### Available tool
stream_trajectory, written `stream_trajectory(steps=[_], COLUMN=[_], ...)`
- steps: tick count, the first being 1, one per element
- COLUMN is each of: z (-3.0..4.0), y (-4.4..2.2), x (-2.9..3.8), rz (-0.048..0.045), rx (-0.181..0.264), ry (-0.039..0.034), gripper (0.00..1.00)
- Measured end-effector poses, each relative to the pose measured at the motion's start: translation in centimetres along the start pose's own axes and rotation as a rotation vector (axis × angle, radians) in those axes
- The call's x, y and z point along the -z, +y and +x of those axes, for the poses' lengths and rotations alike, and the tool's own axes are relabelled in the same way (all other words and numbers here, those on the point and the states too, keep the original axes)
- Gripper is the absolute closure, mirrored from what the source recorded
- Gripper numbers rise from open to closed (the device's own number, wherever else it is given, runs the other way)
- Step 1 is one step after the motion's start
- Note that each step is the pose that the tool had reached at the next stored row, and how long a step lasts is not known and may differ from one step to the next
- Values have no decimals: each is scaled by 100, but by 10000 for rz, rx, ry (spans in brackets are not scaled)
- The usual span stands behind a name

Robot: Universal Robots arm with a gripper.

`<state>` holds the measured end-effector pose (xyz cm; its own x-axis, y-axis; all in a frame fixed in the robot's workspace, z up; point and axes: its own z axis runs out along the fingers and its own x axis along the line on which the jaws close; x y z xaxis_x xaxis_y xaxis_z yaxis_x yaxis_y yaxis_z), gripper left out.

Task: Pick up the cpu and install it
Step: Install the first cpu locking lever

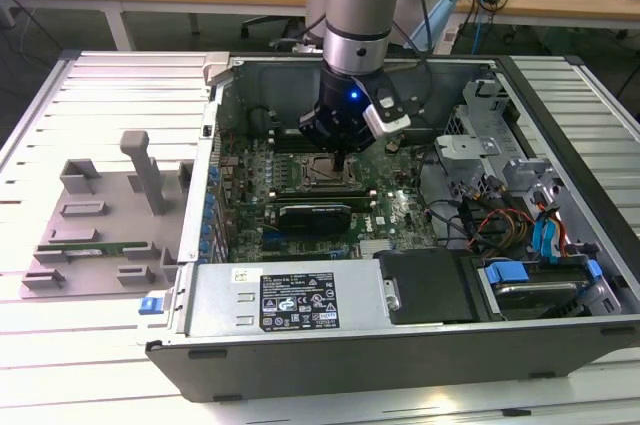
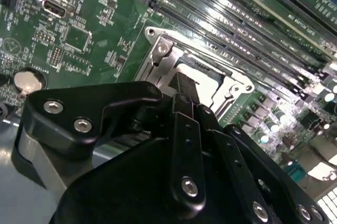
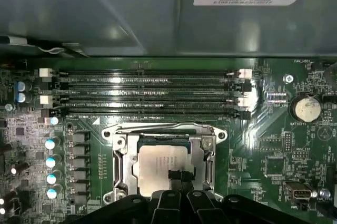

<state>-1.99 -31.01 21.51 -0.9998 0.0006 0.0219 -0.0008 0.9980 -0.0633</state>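
Note:
The cpu, a silver-grey square chip, lies flat inside the open metal socket frame on the green motherboard. My gripper is right over it, its black fingertips brought together and resting on or just above the chip's near edge. In the second wrist view the gripper tapers to one narrow tip pointing into the socket frame. In the exterior view the gripper hangs inside the open computer case, above the socket.
Empty memory slots run just beyond the socket, with a coin battery to one side. A black card and the power supply lie nearer the camera. A grey fixture tray holding a green memory stick sits at the exterior view's left.

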Motion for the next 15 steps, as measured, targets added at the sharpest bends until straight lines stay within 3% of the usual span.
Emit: stream_trajectory(steps=[2,4,8,13,15], z=[1,3,5,9,10], y=[-3,-9,-16,-28,-29], x=[36,145,247,438,459], rz=[0,-1,0,0,0], rx=[1,1,1,1,1], ry=[0,-1,-1,0,0], gripper=[89,89,89,89,89])
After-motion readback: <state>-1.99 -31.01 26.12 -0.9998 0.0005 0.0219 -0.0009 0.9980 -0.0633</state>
